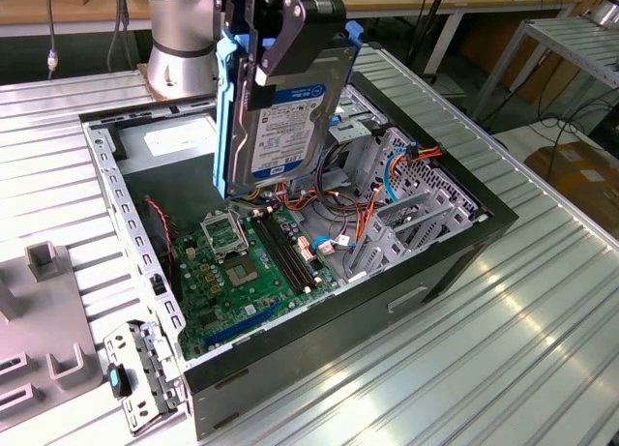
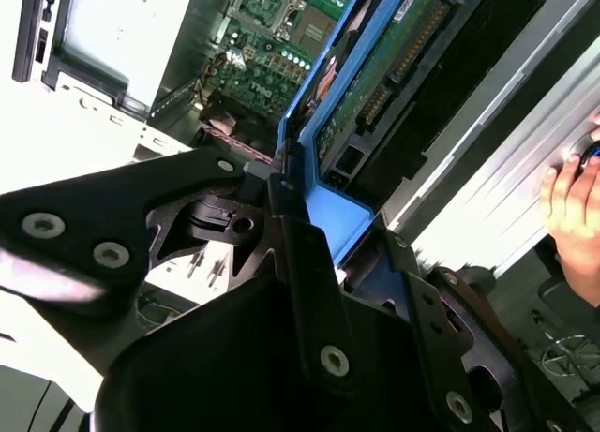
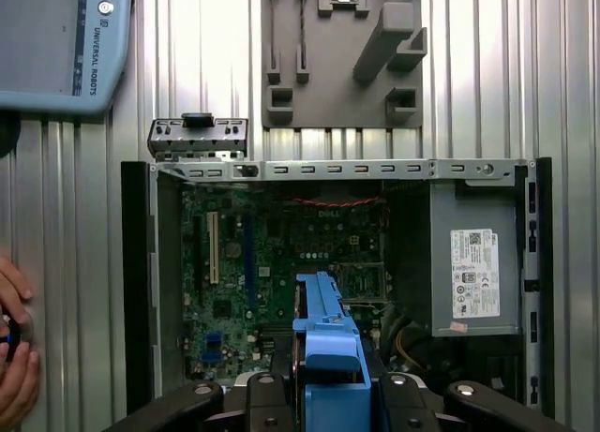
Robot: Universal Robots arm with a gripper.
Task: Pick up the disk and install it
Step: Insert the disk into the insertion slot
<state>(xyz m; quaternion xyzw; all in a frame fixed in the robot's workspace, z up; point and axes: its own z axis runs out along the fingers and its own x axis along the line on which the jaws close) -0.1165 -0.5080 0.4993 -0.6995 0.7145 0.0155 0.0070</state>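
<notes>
In the exterior view, the gripper holds the disk upright in the air, its jaws clamped on the top end, above the motherboard of the open case. In the second wrist view, a hand lies outside the case. In the first wrist view, the disk hangs edge-on over the motherboard, near the power supply.

Exterior view: raised, oblique and at middling range, looking down into the open case on the table. First wrist view: high overhead, facing straight down into the case; second wrist view: very close and tilted, sighting along the disk toward the case floor. All three share the motherboard and the disk's blue rail; exterior and first wrist views also share the grey fixture beside the case
</notes>
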